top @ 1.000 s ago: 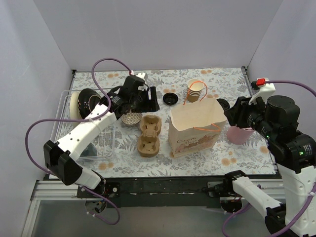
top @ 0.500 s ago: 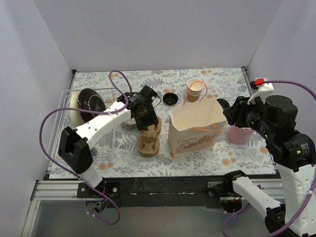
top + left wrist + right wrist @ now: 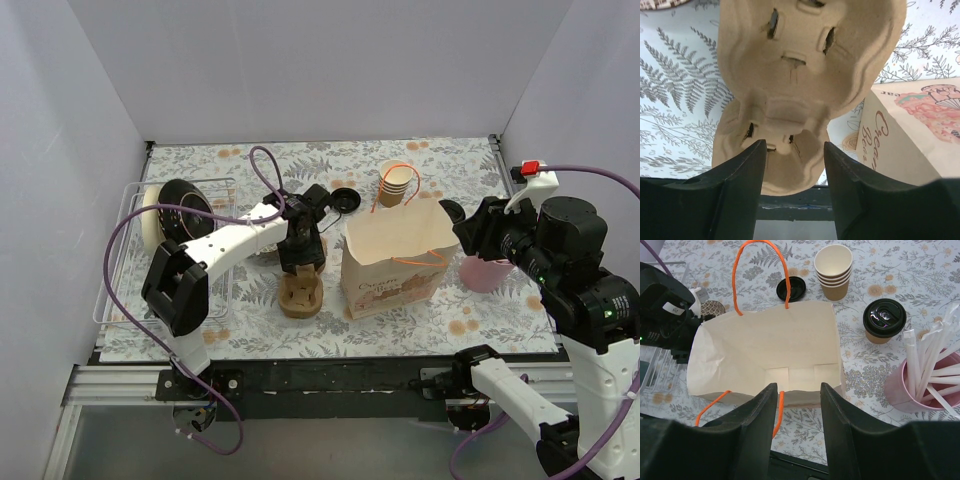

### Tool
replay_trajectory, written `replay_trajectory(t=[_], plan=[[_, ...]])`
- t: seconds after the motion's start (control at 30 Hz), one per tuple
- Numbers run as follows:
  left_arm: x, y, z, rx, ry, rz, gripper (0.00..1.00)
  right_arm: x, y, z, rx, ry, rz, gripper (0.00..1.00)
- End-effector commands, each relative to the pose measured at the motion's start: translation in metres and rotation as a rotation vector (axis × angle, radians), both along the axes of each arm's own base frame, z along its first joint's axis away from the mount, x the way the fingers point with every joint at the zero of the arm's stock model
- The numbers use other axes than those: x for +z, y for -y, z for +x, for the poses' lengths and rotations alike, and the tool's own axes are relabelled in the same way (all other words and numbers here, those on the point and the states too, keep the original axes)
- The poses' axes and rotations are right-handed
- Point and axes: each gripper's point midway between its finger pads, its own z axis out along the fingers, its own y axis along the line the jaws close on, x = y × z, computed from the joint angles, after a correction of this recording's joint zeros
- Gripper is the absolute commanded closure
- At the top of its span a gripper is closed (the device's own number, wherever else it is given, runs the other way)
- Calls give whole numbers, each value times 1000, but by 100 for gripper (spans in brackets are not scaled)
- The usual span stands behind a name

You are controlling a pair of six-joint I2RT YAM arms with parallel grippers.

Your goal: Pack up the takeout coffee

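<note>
The takeout coffee (image 3: pixel 883 320), a tan paper cup with a black lid, stands right of the open paper bag (image 3: pixel 765 355); in the top view the coffee (image 3: pixel 452 211) is half hidden by my right arm. My right gripper (image 3: pixel 797 405) is open and empty, high up just right of the bag, also seen in the top view (image 3: pixel 470 230). My left gripper (image 3: pixel 300 255) is open and empty right over the brown pulp cup carrier (image 3: pixel 300 288). In the left wrist view the carrier (image 3: pixel 805 75) fills the frame, its near end between the open fingers of the gripper (image 3: pixel 794 170).
A stack of lidless paper cups (image 3: pixel 398 185) and a loose black lid (image 3: pixel 345 200) lie behind the bag (image 3: pixel 395 260). A pink cup of straws (image 3: pixel 487 270) stands at the right. A wire rack (image 3: pixel 125 260) with a dark bowl (image 3: pixel 180 205) is at the left, beside a small patterned bowl (image 3: pixel 265 240).
My left gripper has come down and toward the front, over the cup carrier. The right arm has not moved.
</note>
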Motion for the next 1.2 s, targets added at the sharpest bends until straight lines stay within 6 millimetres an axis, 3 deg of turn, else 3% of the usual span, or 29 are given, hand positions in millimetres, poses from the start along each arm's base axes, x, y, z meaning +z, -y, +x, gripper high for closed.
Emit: replay_trajectory(t=[0.0, 0.53, 1.17], plan=[[9, -4, 12, -89, 51, 51, 51, 8, -3, 5, 7, 38, 10, 52], [-5, -5, 13, -209, 48, 73, 53, 8, -3, 6, 6, 33, 14, 52], [-10, -6, 23, -226, 61, 118, 55, 7, -2, 3, 3, 32, 18, 53]])
